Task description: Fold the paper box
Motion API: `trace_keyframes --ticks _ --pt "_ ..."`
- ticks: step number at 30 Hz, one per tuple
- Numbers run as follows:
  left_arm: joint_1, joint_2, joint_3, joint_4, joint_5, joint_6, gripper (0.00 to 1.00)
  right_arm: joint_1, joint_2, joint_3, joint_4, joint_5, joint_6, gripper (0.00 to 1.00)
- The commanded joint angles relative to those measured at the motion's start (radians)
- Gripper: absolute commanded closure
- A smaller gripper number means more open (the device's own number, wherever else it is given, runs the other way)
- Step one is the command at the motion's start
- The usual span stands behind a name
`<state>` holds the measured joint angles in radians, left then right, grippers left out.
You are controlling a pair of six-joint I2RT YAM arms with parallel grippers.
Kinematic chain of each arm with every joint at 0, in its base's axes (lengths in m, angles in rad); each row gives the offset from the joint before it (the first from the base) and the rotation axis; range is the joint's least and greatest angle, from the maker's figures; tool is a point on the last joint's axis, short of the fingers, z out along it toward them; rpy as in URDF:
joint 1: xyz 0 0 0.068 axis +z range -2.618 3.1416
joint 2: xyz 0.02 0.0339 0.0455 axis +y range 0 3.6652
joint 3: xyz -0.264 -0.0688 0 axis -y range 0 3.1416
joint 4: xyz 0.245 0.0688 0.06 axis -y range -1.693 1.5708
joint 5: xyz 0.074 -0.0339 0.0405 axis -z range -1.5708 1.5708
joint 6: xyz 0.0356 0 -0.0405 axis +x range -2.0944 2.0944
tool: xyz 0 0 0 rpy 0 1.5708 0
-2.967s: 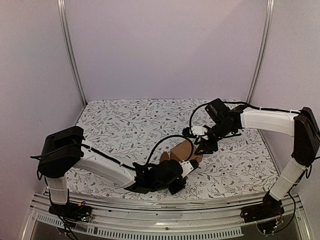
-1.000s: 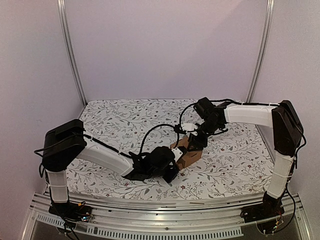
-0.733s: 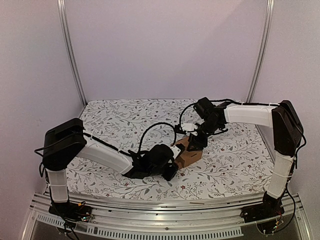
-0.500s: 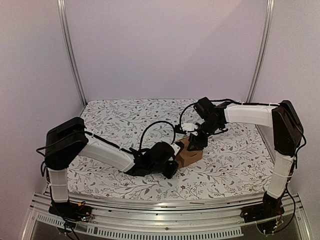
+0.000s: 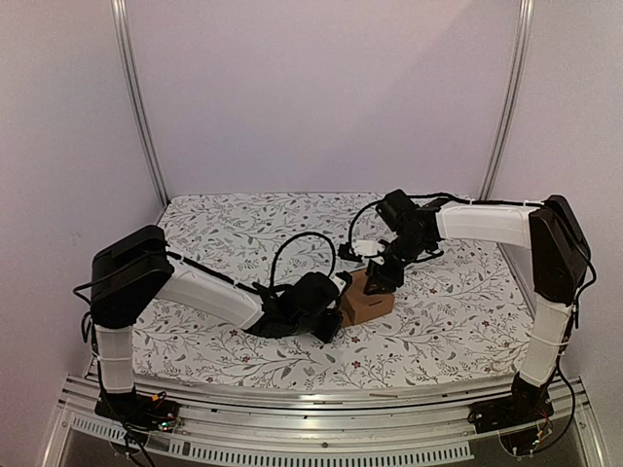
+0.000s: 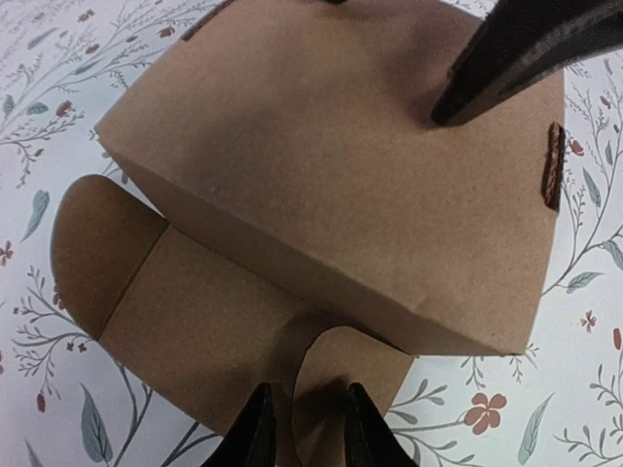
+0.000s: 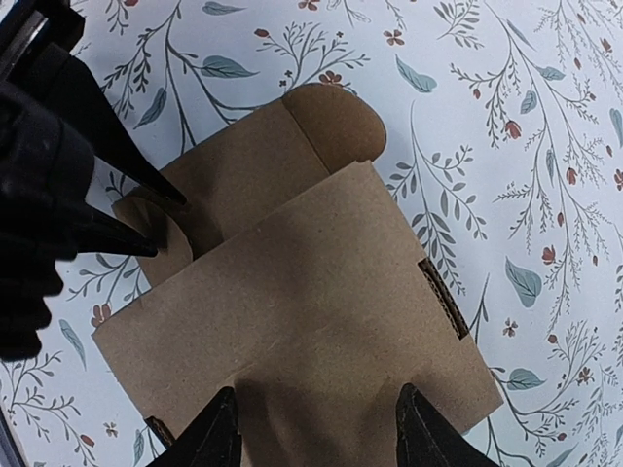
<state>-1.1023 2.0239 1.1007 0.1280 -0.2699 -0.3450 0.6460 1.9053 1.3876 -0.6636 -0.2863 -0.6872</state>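
Observation:
The paper box (image 5: 370, 304) is a plain brown carton standing at the middle of the table, cube-like, with a slot (image 7: 443, 298) in its top panel. Its side flap (image 6: 195, 331) and a rounded tab (image 6: 341, 379) lie spread toward the left arm. My left gripper (image 5: 338, 297) is low at the box's left side, and its fingers (image 6: 258, 433) stand a little apart over the rounded tab without pinching it. My right gripper (image 7: 319, 433) is partly open, fingertips (image 6: 458, 97) resting on the top panel (image 7: 311, 311).
A floral cloth (image 5: 243, 243) covers the table. Metal posts (image 5: 136, 97) and pale walls close in the back and sides. Black cables (image 5: 292, 253) loop over both arms near the box.
My left gripper slid back and slightly left, up to the box, and its jaws parted, letting go of the flap. The box now stands squarer. Over the last second the right arm stayed put.

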Motion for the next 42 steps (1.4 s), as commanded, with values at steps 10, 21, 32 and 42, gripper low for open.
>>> trace_keyframes --ticks 10,21,32,42 --pt "0.027 -0.05 0.01 -0.103 -0.061 -0.006 0.68 0.014 0.025 -0.03 -0.074 0.034 -0.017 0.45" --pt "0.123 -0.363 -0.085 -0.077 0.005 0.154 0.54 0.014 -0.168 -0.003 -0.126 -0.037 -0.04 0.41" --pt "0.311 -0.144 -0.087 0.158 0.43 0.229 0.54 0.087 -0.245 -0.116 -0.091 0.066 -0.064 0.27" --pt "0.367 0.049 0.012 0.221 0.549 0.227 0.61 0.19 -0.222 -0.152 -0.024 0.227 -0.069 0.27"
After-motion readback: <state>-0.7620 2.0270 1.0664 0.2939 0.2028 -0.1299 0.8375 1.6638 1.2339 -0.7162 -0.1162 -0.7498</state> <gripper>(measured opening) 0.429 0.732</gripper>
